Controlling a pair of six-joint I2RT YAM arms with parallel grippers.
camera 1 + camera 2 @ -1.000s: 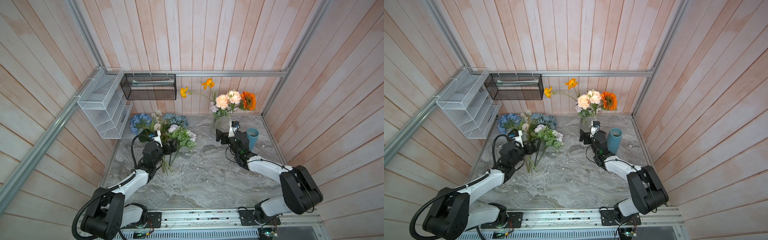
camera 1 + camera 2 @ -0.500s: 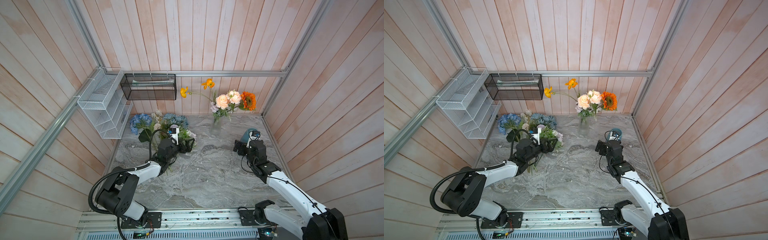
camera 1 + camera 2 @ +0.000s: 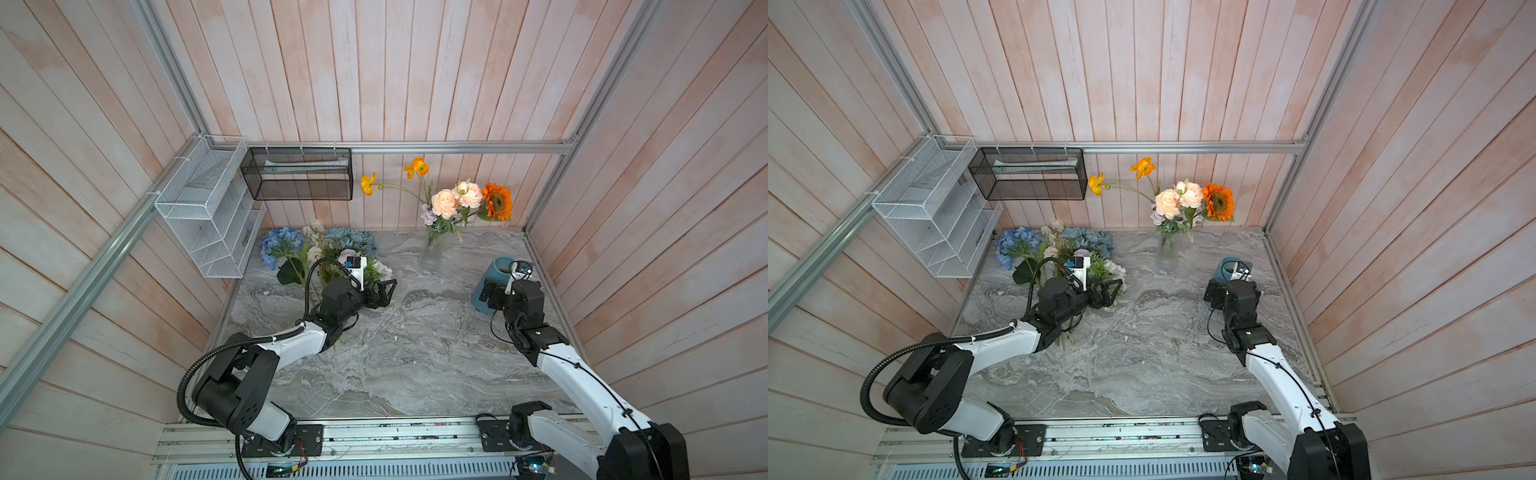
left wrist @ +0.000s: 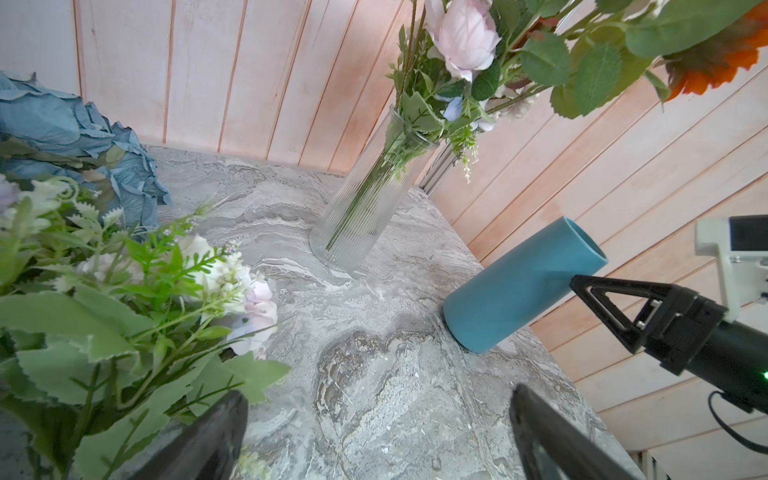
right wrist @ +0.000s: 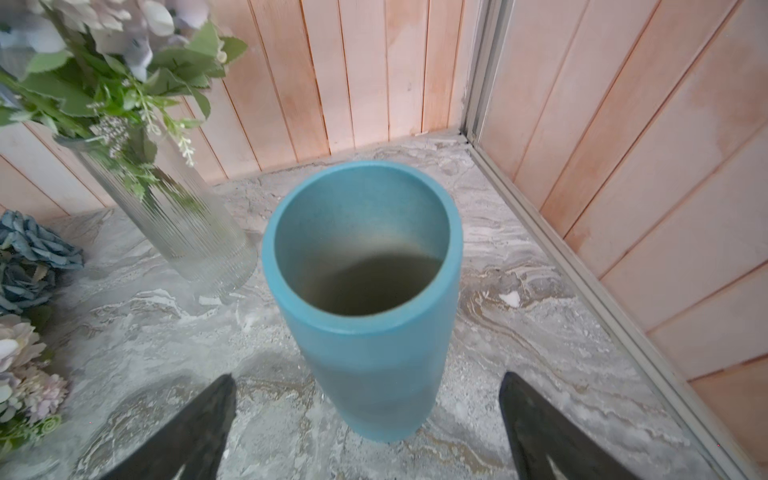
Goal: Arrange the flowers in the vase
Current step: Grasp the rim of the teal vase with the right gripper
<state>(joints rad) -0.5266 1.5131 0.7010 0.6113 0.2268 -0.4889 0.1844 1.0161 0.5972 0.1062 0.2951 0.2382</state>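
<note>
**Above the marble: both grippers wide, nothing held**

Directly ahead of the right gripper (image 5: 368, 378) stood the blue vase (image 5: 365, 353), upright and empty. In the wrist view its lower part appeared between the spread fingers (image 5: 199, 428), with marble showing on either side, so nothing was gripped. In both top views that gripper (image 3: 487, 296) sat high against the side of the vase nearest its own arm.

The left gripper (image 4: 379, 395) also gaped wide and held nothing. It was well above the bare table (image 3: 415, 353) and pointed across at the blue vase and the right gripper. Loose flowers (image 4: 124, 291) lay just beside one of its fingers. Their leaves overlapped that finger in the wrist view, and contact could not be judged. In a top view the pile (image 3: 332, 249) ran from beside the gripper (image 3: 390, 291) back past its wrist, with a blue hydrangea (image 3: 276, 245) at the far end.

Beyond both grippers, roughly between them and nearer the back wall, the glass vase (image 3: 432, 255) stood upright and apart from each. It already held a bouquet of peach roses (image 3: 444, 203), an orange sunflower (image 3: 496, 201) and two orange poppies (image 3: 415, 166) on long, leaning stems.

Farthest off, a black basket (image 3: 297, 174) and a white rack (image 3: 208, 208) hung on the walls above the pile.
</note>
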